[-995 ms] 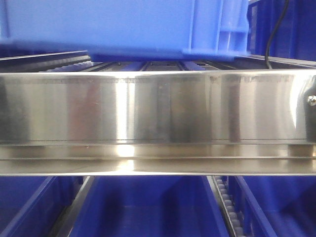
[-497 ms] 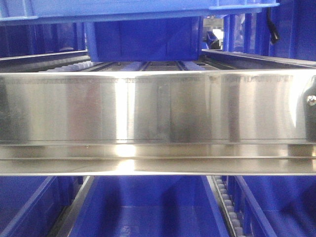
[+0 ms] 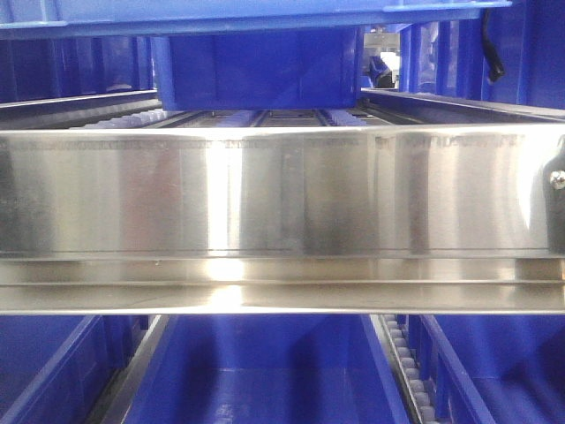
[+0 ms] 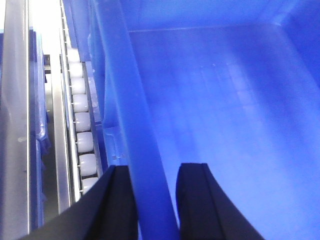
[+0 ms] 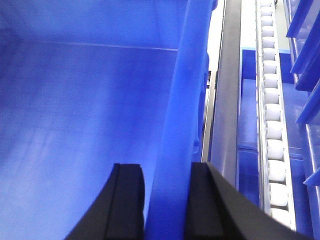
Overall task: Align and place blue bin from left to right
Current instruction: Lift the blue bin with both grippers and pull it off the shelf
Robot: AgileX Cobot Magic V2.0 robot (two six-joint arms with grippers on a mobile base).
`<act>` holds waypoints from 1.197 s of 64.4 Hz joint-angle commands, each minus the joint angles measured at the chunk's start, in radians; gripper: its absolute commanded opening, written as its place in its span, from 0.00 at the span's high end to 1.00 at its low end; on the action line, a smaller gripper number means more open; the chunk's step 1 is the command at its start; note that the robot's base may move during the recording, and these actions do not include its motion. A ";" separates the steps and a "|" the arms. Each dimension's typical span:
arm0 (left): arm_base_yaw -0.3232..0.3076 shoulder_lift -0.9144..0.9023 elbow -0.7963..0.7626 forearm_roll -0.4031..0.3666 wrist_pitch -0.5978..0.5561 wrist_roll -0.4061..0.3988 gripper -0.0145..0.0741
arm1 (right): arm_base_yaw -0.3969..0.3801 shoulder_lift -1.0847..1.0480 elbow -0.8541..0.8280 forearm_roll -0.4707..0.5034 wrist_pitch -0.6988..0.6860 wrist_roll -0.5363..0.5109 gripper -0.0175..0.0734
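The blue bin (image 3: 265,16) hangs above the rack, and only its lower blue edge shows, across the top of the front view. My left gripper (image 4: 155,200) straddles its left wall, one black finger (image 4: 117,205) outside and one inside, shut on the rim. Past those fingers lies the bin's smooth inside floor (image 4: 225,100). My right gripper (image 5: 167,200) is shut the same way on the right wall, with the bin's interior (image 5: 75,100) to its left.
A wide steel rack beam (image 3: 282,194) fills the middle of the front view. Another blue bin (image 3: 256,66) stands behind it on the roller lanes. White rollers (image 4: 80,125) run left of the held bin, more rollers (image 5: 272,125) right. Darker bins (image 3: 265,371) sit below. A black cable (image 3: 490,44) hangs top right.
The blue bin has risen since a second ago, uncovering the roller lanes and the bin behind. In the last half second it has barely moved.
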 commanded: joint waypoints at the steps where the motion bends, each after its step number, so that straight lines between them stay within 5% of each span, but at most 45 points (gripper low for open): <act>1: -0.016 -0.025 -0.022 -0.128 -0.093 0.011 0.96 | 0.013 -0.025 -0.020 0.075 -0.104 -0.023 0.98; 77: -0.016 -0.025 -0.022 -0.128 -0.103 0.011 0.96 | 0.013 -0.025 -0.020 0.075 -0.106 -0.023 0.98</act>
